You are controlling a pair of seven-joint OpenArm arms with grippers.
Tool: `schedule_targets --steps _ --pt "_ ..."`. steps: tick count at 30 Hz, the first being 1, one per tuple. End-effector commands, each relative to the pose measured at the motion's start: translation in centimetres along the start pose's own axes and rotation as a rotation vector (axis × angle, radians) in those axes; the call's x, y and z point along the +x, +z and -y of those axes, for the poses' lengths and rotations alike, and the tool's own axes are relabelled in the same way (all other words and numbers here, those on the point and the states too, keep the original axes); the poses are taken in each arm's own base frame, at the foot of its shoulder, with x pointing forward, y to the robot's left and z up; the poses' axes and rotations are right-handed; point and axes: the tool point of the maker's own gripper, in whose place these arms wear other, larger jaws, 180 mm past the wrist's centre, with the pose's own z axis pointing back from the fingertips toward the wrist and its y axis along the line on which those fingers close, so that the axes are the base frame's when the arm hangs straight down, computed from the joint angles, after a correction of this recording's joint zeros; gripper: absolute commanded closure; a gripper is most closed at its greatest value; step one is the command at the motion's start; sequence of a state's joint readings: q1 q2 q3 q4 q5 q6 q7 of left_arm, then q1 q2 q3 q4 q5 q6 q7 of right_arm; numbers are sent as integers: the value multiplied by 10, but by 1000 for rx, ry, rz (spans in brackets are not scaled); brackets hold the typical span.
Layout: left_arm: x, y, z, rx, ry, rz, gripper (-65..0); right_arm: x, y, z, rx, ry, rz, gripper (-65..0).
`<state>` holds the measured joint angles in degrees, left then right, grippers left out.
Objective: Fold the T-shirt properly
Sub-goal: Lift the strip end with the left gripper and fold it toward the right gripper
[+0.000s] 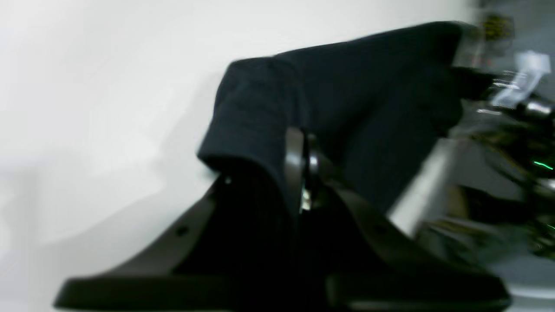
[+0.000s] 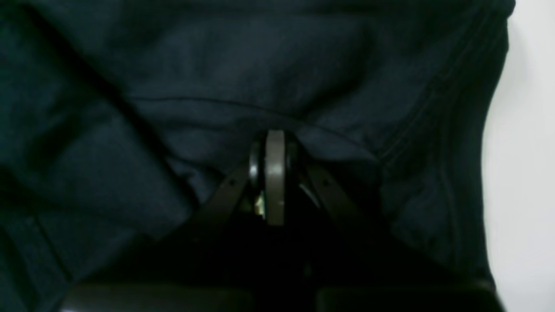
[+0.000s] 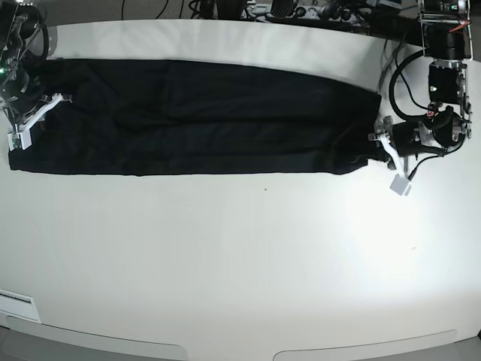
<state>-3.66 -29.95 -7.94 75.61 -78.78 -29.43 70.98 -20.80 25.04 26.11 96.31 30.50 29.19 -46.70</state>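
Base view: the black T-shirt (image 3: 195, 116) is laid as a long band across the white table (image 3: 240, 256). Each end is pinched by closed jaws, left gripper (image 1: 299, 164) and right gripper (image 2: 271, 173). Uneven lifting could slip a thin hem free.

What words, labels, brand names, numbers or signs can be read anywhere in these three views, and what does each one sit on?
None can be read.
T-shirt: plain black, no print or tag showing in any view.
White strip at the table's near left edge: it may be a label, but any text is too small to read.
Equipment behind the table in the left wrist view: too blurred to read.
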Motion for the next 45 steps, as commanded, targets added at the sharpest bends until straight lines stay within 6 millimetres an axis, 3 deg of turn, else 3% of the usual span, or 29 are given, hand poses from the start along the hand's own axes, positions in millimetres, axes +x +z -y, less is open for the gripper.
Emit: schedule_targets --steps 1,7,14,17,33,40,45 --pt "16 7 15 -69 -43 41 0 4 2 -2 12 8 9 0" --pt "19 0 38 -131 -125 25 0 0 0 -5 20 -4 -8 0" --pt "30 -27 108 -283 -258 99 0 -2 0 -6 24 -7 -14 0" --pt "32 -35 129 -336 -278 127 0 -5 0 -6 23 -6 -33 0" --pt "25 -72 182 -521 -257 218 0 -8 0 -6 24 0 -48 0" --pt "-4 -111 184 -444 -271 145 0 -8 0 -8 35 14 -49 0" --pt "-13 -128 206 -484 -261 189 -16 -8 1 -8 34 15 -52 0"
